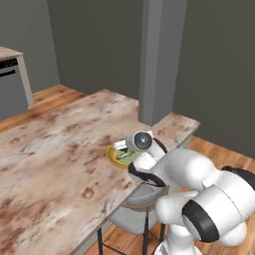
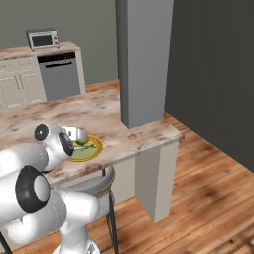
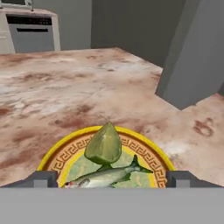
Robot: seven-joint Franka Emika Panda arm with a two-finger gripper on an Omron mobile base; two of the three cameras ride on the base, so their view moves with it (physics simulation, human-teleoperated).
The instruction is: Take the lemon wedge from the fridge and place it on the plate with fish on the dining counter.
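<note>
From the left base view I see the dining counter (image 1: 55, 149), its mottled reddish-brown and cream top running toward a grey pillar (image 1: 158, 60). The arm bends low over the near edge, its wrist covering part of the plate with fish (image 1: 115, 158); I cannot tell the finger spacing here.

From the right base view, the yellow plate sits near the counter's front edge, just left of the pillar, with a stool (image 2: 96, 188) below. The gripper (image 2: 79, 135) hangs just over the plate's left side.

In the hand view, the fingers (image 3: 41, 179) stand wide apart at either side of the plate, gripping nothing. The lemon wedge (image 3: 103, 145) sits between them on the plate, touching the fish (image 3: 105, 176). A dishwasher (image 3: 33, 30) stands behind.
</note>
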